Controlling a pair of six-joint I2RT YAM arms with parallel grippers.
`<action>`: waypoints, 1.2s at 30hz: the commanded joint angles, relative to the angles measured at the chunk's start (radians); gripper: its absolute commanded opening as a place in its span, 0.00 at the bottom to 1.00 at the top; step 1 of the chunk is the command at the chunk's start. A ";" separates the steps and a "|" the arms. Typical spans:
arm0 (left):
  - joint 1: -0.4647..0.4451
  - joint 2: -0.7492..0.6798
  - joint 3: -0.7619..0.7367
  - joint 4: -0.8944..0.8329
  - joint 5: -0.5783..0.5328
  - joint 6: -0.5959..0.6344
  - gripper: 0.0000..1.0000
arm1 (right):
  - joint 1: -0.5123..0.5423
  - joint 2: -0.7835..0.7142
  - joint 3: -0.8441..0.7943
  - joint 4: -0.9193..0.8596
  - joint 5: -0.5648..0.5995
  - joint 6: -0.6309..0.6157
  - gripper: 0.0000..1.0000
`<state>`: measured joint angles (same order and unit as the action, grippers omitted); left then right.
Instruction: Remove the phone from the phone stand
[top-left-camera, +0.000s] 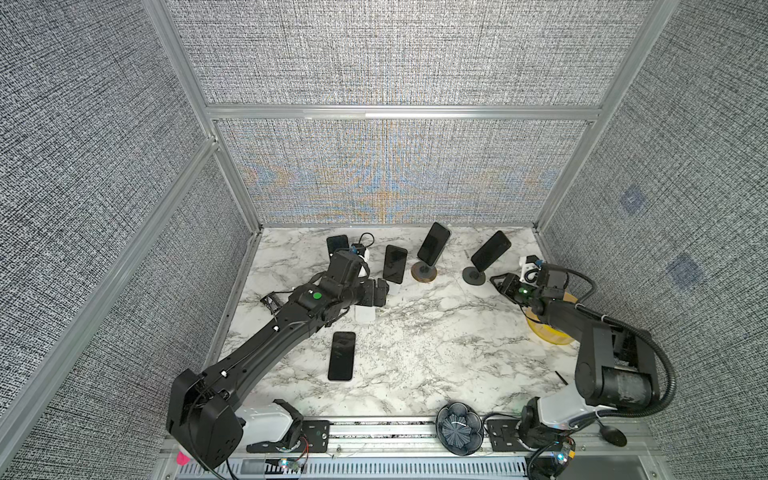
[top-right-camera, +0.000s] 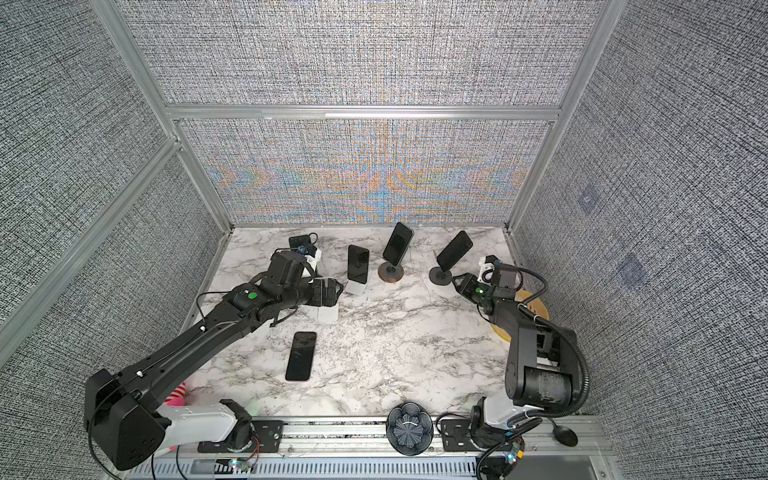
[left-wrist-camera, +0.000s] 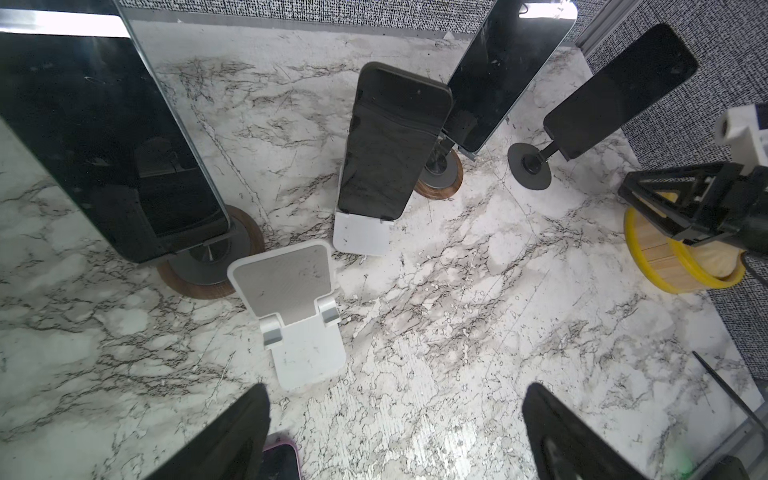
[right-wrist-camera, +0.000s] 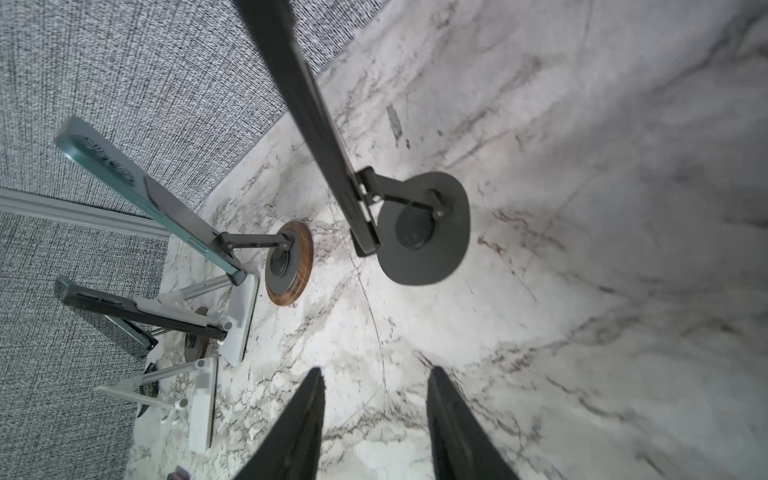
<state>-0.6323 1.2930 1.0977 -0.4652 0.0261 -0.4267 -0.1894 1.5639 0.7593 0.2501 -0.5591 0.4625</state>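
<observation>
Near the far right table corner, our right claw gapes empty beside the phone on its stand; left claw gapes too.

Left arm and right arm: black links, white base housings, green wrist indicators. Black corrugated cable loops beside the right base housing. Left gripper fingers: black, tapered.
</observation>
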 joint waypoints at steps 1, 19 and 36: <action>0.000 0.004 0.003 0.026 0.005 0.000 0.96 | 0.002 0.028 0.012 0.135 -0.013 -0.043 0.42; -0.002 0.021 0.007 0.019 0.008 0.003 0.96 | 0.003 0.017 0.190 -0.008 0.061 -0.119 0.34; -0.002 0.037 0.016 0.026 0.010 0.002 0.96 | 0.002 0.125 0.289 -0.015 0.059 -0.091 0.32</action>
<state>-0.6334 1.3243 1.1053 -0.4637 0.0284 -0.4263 -0.1883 1.6783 1.0344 0.2218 -0.4988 0.3687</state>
